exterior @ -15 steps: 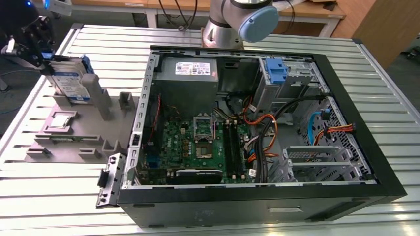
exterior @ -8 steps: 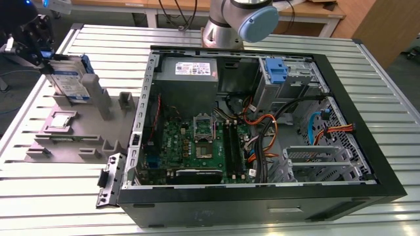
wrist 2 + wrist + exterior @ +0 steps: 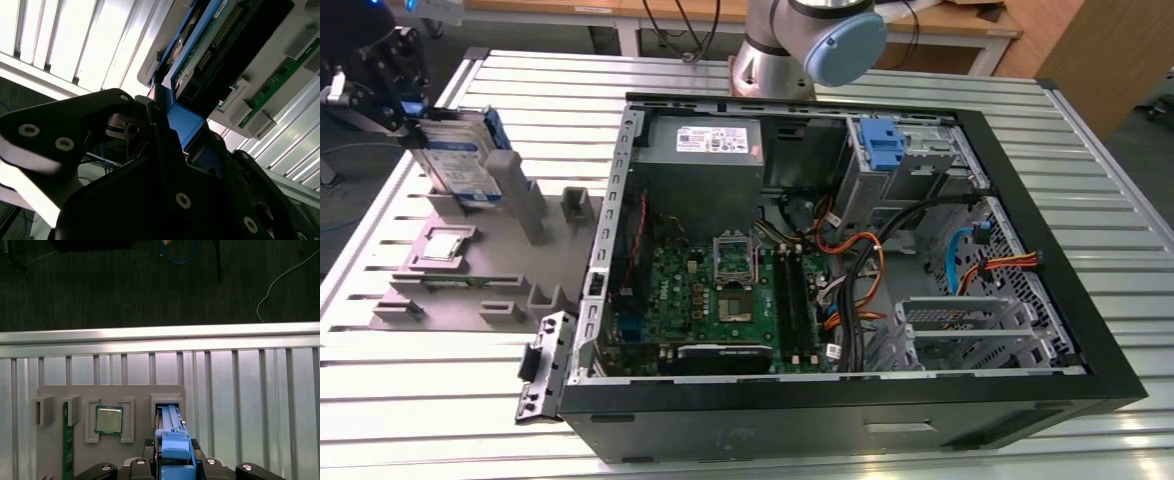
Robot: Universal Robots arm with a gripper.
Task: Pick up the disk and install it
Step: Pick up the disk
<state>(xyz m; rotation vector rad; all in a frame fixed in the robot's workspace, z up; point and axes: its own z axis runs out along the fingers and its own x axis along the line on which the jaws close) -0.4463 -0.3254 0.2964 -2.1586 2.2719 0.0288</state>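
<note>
The disk (image 3: 459, 160) stands on edge in a slot of the grey fixture (image 3: 480, 280) on the exterior view's left, label side showing, blue rails along its edges. My gripper (image 3: 414, 112) is at the disk's upper end, shut on its blue rail. In the first wrist view the blue rail (image 3: 172, 437) runs between my gripper's fingers (image 3: 200, 460) and into the fixture slot (image 3: 167, 405). The second wrist view has the disk's circuit-board side (image 3: 210, 45) and the blue rail (image 3: 185, 120) clamped by the black gripper (image 3: 170, 131).
The open computer case (image 3: 1107, 330) lies to the exterior view's right, with a motherboard (image 3: 720, 290), cables and a grey drive cage with a blue latch (image 3: 887, 150). The fixture also holds a processor chip (image 3: 109, 420) and a green memory stick (image 3: 65, 440). The arm's base (image 3: 807, 45) stands behind the case.
</note>
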